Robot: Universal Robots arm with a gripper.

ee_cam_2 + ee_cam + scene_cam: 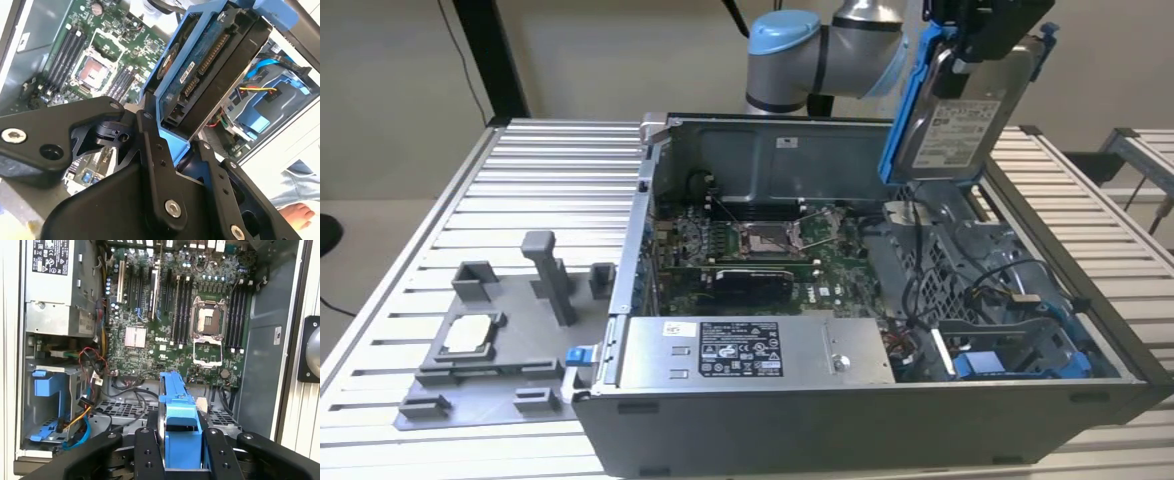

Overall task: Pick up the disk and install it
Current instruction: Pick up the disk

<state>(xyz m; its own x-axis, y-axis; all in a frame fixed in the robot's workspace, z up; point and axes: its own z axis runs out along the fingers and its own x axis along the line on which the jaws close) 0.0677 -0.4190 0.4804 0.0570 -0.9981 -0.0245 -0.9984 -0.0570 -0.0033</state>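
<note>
One disk point(963, 115), in its blue frame, hangs upright in the air above the open computer case point(854, 420), over its far corner at the exterior view's right. Claw point(181, 447) is clamped on the frame, one finger on each side. Pick-up judged done. Install not done: disk is clear of the case, well apart from the blue drive bay point(1021, 355).

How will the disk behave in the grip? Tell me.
The disk is probably stiff and dense: metal body in a blue carrier. Held upright by one end in the hand, it may swing or slip. Its exposed circuit board looks fragile.
</note>
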